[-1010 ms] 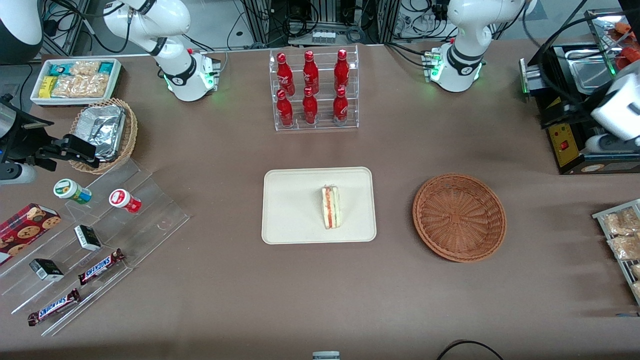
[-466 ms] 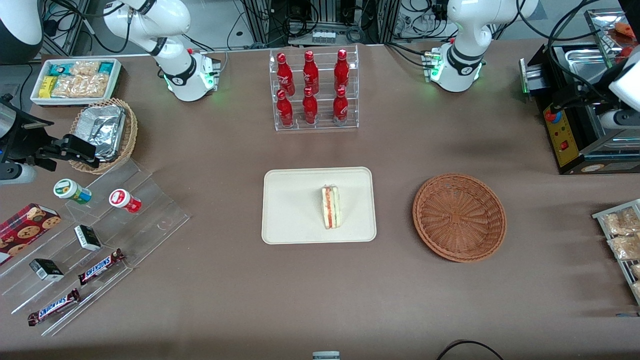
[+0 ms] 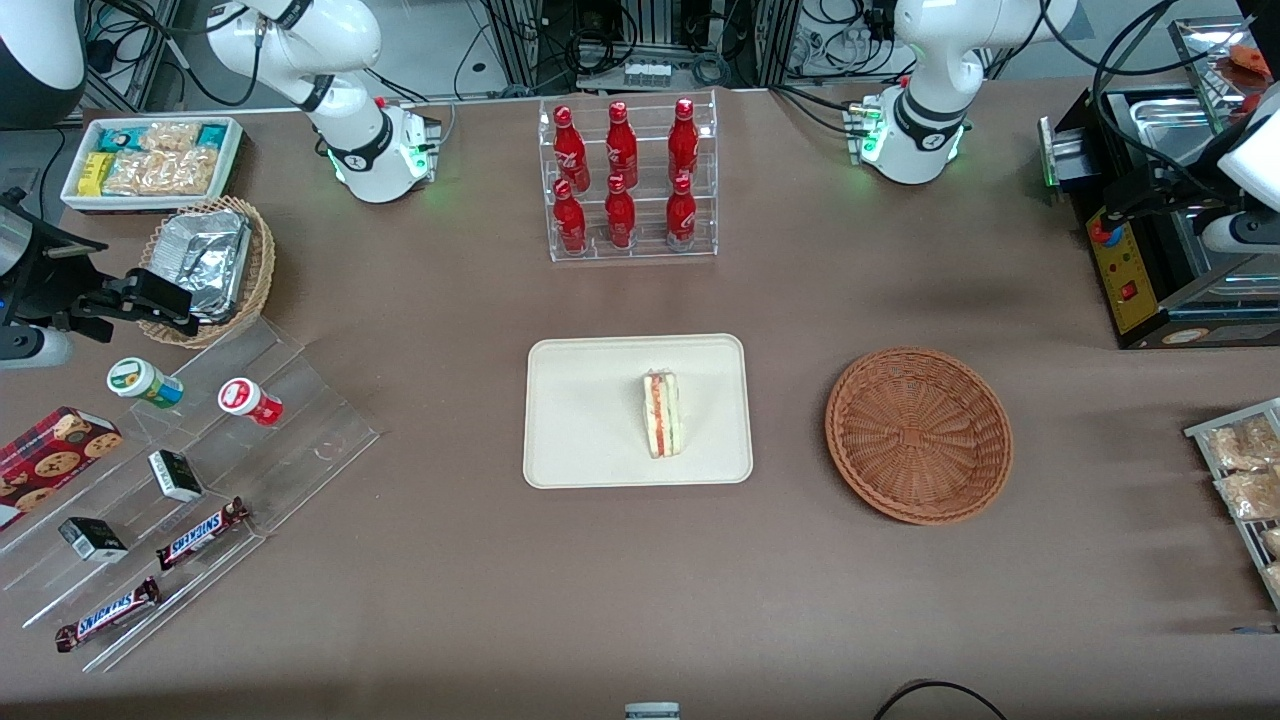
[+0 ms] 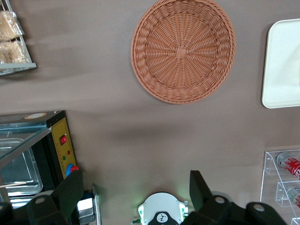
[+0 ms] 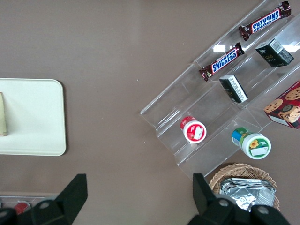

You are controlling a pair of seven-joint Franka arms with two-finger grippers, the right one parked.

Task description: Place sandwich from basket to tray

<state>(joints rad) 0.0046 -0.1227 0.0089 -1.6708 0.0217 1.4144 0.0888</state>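
The sandwich (image 3: 662, 414) lies on the cream tray (image 3: 580, 410), standing on its edge with the red, yellow and green filling up. Beside the tray, toward the working arm's end of the table, the reddish-brown basket (image 3: 918, 434) has nothing in it. My gripper (image 4: 135, 190) hangs high over the table near the arm's own base, well away from the basket (image 4: 183, 50) and the tray (image 4: 283, 70). Its two dark fingers (image 4: 70, 192) are spread wide with nothing between them. The front view shows the arm's wrist (image 3: 1250, 165) and gripper, above the black machine.
A clear rack of red bottles (image 3: 625, 180) stands farther from the camera than the tray. A black machine (image 3: 1150, 230) and a rack of snack packets (image 3: 1245, 470) sit at the working arm's end. Acrylic steps with snacks (image 3: 180, 480), a tan foil basket (image 3: 210, 265) and a white bin (image 3: 150, 160) are at the parked arm's end.
The working arm's wrist has drawn back farther off the frame edge above the black machine. The sandwich, tray and basket have not moved.
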